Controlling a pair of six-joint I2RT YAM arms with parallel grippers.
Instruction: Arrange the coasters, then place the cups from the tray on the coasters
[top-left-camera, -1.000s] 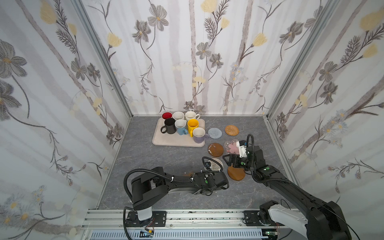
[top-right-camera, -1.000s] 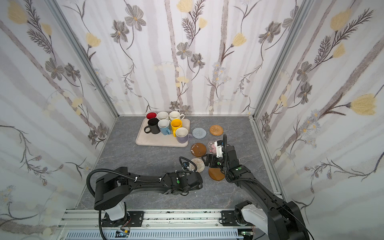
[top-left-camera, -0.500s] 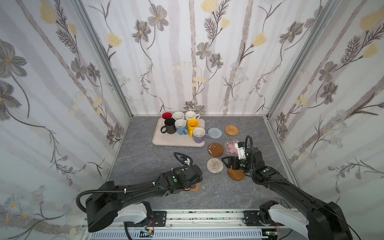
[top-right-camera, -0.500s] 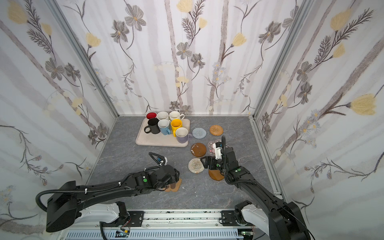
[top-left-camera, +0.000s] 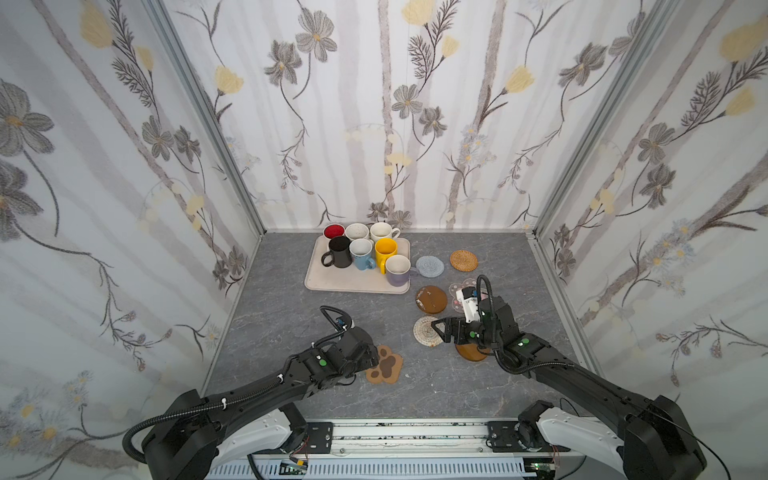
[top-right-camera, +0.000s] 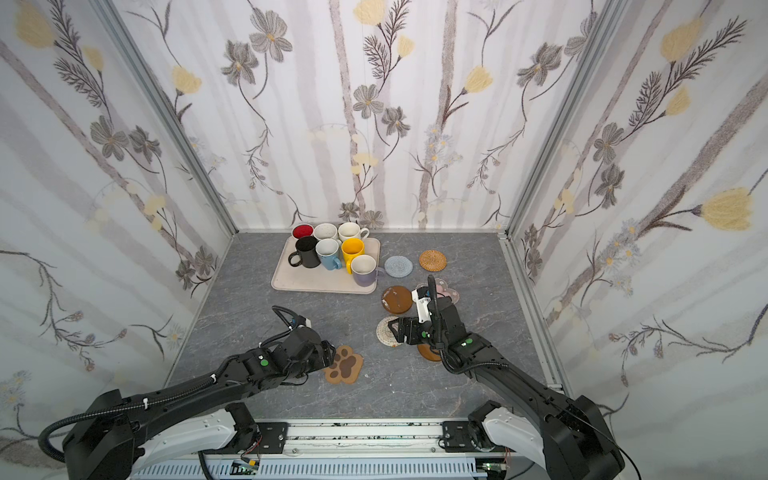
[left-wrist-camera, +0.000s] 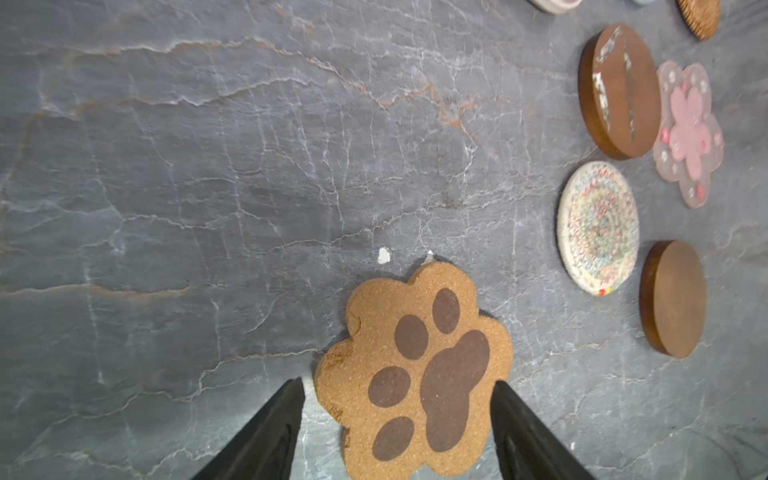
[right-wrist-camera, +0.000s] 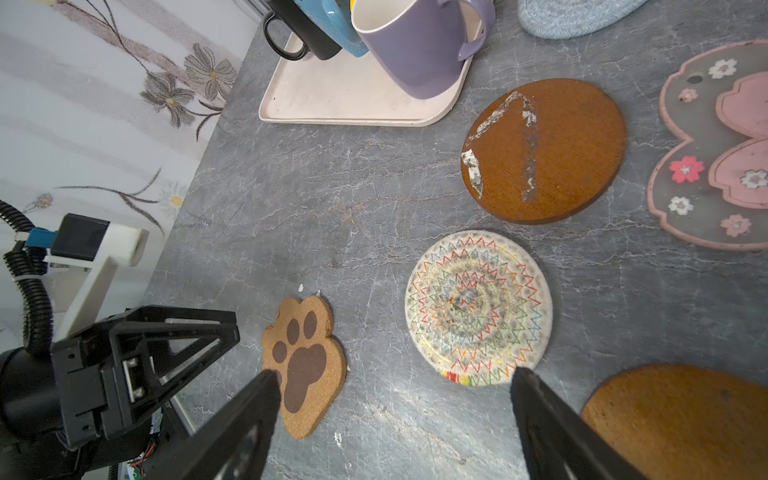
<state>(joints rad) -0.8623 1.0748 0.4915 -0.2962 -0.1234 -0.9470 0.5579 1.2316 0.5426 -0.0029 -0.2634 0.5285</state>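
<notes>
A: Status L gripper (left-wrist-camera: 395, 399)?

B: Low over table (top-left-camera: 291, 299), jaws apart, straddling paw-print coaster (left-wrist-camera: 415, 365). Coaster lies flat near the front, well apart from the other mats. Gap shows at one finger; the other looks right at the cork edge. Not clamped.

A: R gripper (right-wrist-camera: 395, 415)?

B: Wide open, empty. Hovers by spiral coaster (right-wrist-camera: 478, 307) and plain amber disc (right-wrist-camera: 673, 419). In a top view the arm hides part of that disc.

A: Cups?

B: All seven on tray (top-left-camera: 353, 286), none on a mat yet. Lavender cup (top-left-camera: 397, 270) sits at the tray corner, handle toward blue crochet coaster (top-left-camera: 430, 266).

A: What could go wrong, imo?

B:
1) If L pulls off sideways, the finger at the cork edge prob. drags the paw-print coaster out of place. Wants a straight lift.
2) Scuffed amber disc (top-left-camera: 431, 299), pink-flower coaster (right-wrist-camera: 685, 208), spiral coaster and plain amber disc lie just beside each other. Shifting one may nudge a neighbour.
3) Mats are thin and flat, so fingers could scrape the table or slip off a rim.
4) Spacing looks too tight for mugs w/ handles, so they'd clash on placing.
5) A reach to the crochet mat or rattan coaster (top-left-camera: 464, 260) passes the lavender cup and could clip it.
</notes>
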